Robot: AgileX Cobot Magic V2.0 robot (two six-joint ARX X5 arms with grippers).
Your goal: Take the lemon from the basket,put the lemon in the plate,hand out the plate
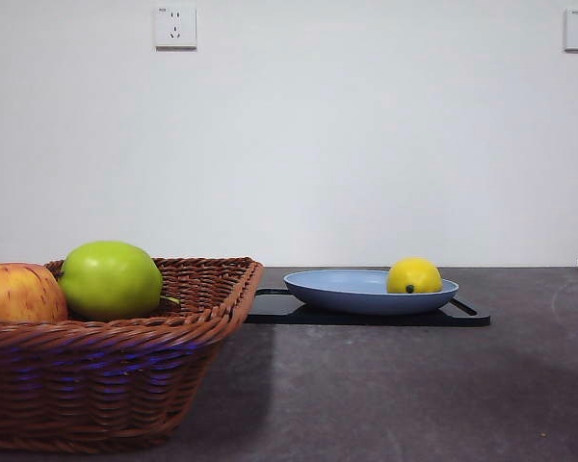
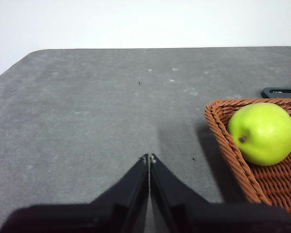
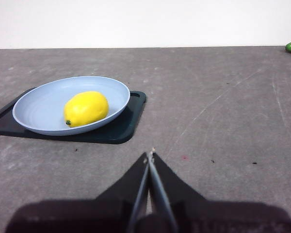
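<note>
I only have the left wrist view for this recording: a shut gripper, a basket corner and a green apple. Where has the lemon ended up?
Observer: The lemon lies in the plate, away from the basket.
Operator: Is the plate straight on the table?
Observer: No, it sits on a flat black tray.
Operator: Is the right gripper holding the plate?
Observer: No. The right gripper is shut and empty, short of the tray; the left gripper is likewise shut on nothing.
Operator: Anything else in the basket?
Observer: A red-yellow apple beside the green apple.
</note>
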